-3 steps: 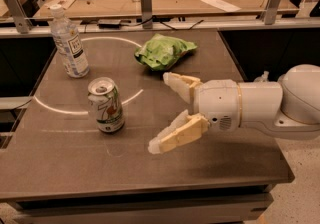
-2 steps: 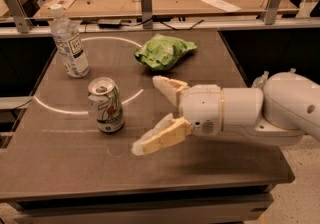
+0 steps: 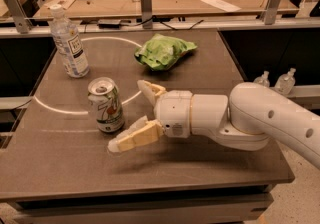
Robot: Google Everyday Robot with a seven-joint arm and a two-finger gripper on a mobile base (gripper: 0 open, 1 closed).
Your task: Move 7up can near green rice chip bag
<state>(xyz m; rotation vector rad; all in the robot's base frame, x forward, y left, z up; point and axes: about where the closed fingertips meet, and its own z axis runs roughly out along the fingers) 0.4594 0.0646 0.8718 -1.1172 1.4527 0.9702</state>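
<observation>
The tool point(image 3: 127, 116) is seen spread wide and empty just beside the can point(image 3: 105, 105), which is stood upright on the counter point(image 3: 60, 168), with the bag point(image 3: 164, 51) laid well apart farther back and a bottle point(image 3: 69, 43) behind the can.

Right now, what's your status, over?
End effector open, close beside 7up can. Can upright, not gripped. Green rice chip bag farther back; water bottle stands aside.
</observation>
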